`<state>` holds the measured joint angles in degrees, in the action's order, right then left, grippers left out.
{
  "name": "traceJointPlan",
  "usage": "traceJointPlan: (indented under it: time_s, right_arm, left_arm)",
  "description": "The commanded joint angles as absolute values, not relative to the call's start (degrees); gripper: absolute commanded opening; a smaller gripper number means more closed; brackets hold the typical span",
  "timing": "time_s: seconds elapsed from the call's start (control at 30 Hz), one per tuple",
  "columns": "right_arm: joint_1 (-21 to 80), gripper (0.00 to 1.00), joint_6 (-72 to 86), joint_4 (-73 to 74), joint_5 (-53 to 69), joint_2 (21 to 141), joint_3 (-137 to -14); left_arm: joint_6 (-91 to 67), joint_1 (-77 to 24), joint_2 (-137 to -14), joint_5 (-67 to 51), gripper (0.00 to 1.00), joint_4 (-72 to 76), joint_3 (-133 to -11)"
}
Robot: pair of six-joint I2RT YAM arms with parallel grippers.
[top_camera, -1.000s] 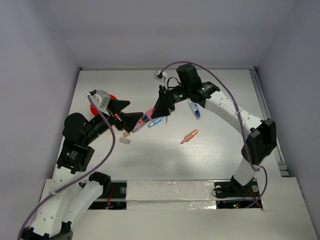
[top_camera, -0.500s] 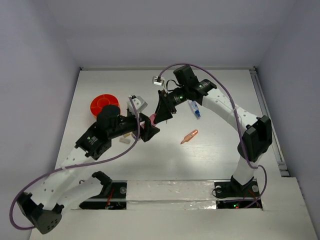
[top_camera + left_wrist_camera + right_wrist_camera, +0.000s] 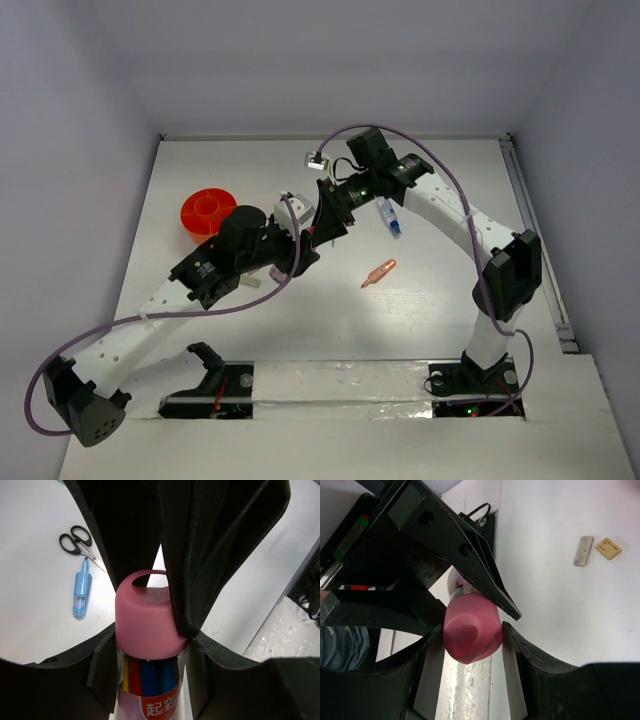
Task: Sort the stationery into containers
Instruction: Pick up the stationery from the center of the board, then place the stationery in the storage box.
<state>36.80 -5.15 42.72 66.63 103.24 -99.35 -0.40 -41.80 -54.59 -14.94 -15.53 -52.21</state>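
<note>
light: bright, even — shadows: soft | wrist views: near parts blurred

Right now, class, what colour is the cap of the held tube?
The tube has a pink cap; left wrist view shows it best.

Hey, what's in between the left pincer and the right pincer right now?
The pink tube: the right pincer clamps its cap, the left pincer grips just below, seen in both wrist views.

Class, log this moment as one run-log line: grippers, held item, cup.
phase: likely handover | left gripper: shut on pink tube | right gripper: shut on same tube | orange-red cup: apart from tube
</note>
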Motion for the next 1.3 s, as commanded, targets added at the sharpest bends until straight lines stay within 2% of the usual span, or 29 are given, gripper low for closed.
traceJointPlan:
  time_s: [0.0, 0.03, 0.1, 0.17, 0.2, 0.23, 0.27, 0.5, 0.6, 0.63, 0.73, 0.8, 0.87, 0.93, 1.03, 1.13, 1.27]
  right_arm:
    - [36.56, 0.18, -6.94, 45.43, 63.99, 104.15, -104.67]
    - [36.56, 0.19, -7.47, 46.57, 62.85, 104.32, -105.11]
    - [36.56, 0.19, -7.56, 47.02, 58.98, 104.06, -105.38]
    - [36.56, 0.20, -7.74, 46.94, 56.36, 103.10, -105.12]
    - [36.56, 0.23, -7.04, 46.06, 55.03, 102.40, -103.90]
    - [36.56, 0.33, -4.51, 41.97, 53.89, 100.13, -102.67]
    - [36.56, 0.37, -3.35, 40.01, 52.05, 98.89, -101.26]
    - [32.97, 0.57, 11.50, 20.85, 42.10, 85.81, -89.31]
    - [30.42, 0.69, 16.69, 12.41, 40.88, 79.40, -82.98]
    - [30.41, 0.77, 17.92, 9.17, 39.13, 77.71, -81.49]
    - [29.88, 0.87, 20.12, 3.28, 32.28, 70.18, -75.08]
    - [29.88, 0.89, 23.36, 0.02, 27.09, 65.68, -68.06]
    - [29.88, 0.89, 28.53, -8.23, 27.32, 58.32, -61.21]
    - [29.88, 0.89, 30.75, -15.17, 28.21, 54.34, -50.43]
    - [29.88, 0.89, 29.80, -16.08, 25.67, 48.97, -41.96]
    - [29.88, 0.89, 30.23, -18.62, 25.92, 46.23, -35.89]
    - [29.88, 0.89, 31.90, -23.63, 27.07, 44.39, -30.43]
  left_arm:
    - [1.13, -42.54, -56.25, -12.83, 0.28, -15.38, -55.89]
    - [1.23, -42.54, -57.21, -12.83, 0.21, -15.38, -56.25]
    - [1.14, -43.07, -58.09, -12.66, 0.13, -15.47, -56.77]
    - [0.44, -43.07, -59.32, -9.43, 0.01, -14.94, -56.95]
    - [0.35, -43.07, -59.59, -8.19, 0.00, -14.25, -56.87]
    - [-1.74, -43.07, -59.76, -7.04, 0.00, -13.98, -56.87]
    - [-2.45, -43.07, -59.68, -5.99, 0.00, -13.71, -56.78]
    - [-10.45, -43.07, -55.37, 3.07, 0.00, -7.22, -53.35]
    - [-12.91, -43.07, -54.84, 5.62, 0.00, -4.58, -51.51]
    - [-13.53, -43.07, -54.93, 6.67, 0.00, -3.87, -51.07]
    - [-16.08, -42.54, -56.42, 14.92, 0.00, -0.45, -49.31]
    - [-18.44, -40.79, -57.56, 22.21, 0.00, 2.79, -48.78]
    - [-19.51, -38.60, -58.79, 27.39, 0.00, 5.52, -48.34]
    - [-20.56, -32.36, -59.76, 27.42, 0.00, 9.99, -47.90]
    - [-21.09, -23.86, -62.56, 30.23, 0.00, 15.90, -47.20]
    - [-20.66, -16.56, -66.25, 32.43, 0.00, 18.89, -48.25]
    - [-14.69, -12.67, -71.09, 37.87, 0.00, 21.97, -51.41]
